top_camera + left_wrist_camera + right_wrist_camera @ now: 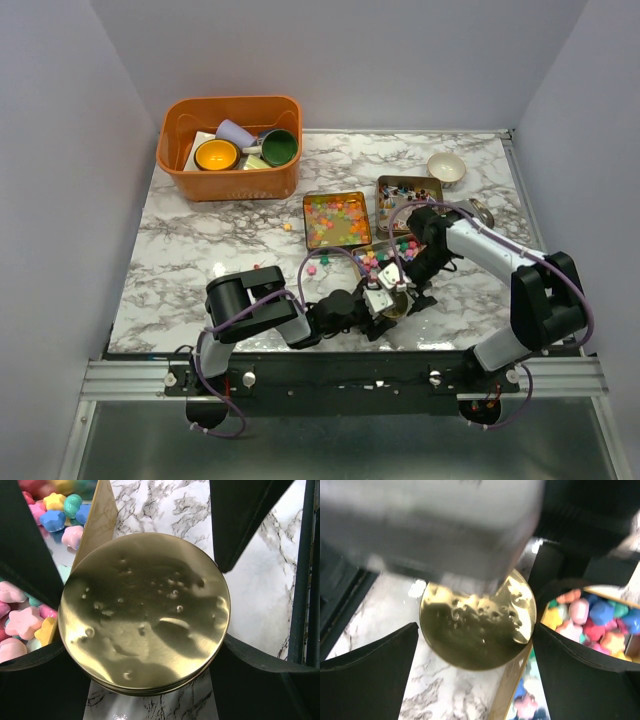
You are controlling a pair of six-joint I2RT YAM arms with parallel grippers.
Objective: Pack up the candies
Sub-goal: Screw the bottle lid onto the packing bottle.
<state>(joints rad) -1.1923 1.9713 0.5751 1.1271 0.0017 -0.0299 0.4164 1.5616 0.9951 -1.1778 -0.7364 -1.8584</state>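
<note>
My left gripper (383,303) is shut on the gold round lid (396,306), which fills the left wrist view (145,612), with a finger pressed on each side. My right gripper (410,283) is open just above it. Its fingers (370,665) straddle the lid (477,625), the left one clear of the rim. Bright candies (383,260) fill the near gold tray and show in both wrist views (25,622) (592,615). Pastel candies (337,220) and wrapped candies (408,195) lie in two farther trays.
A few loose candies (311,270) lie on the marble left of the trays. An orange basket (230,180) with cups stands at the back left. A small bowl (446,167) and a round tin (482,212) sit at the back right.
</note>
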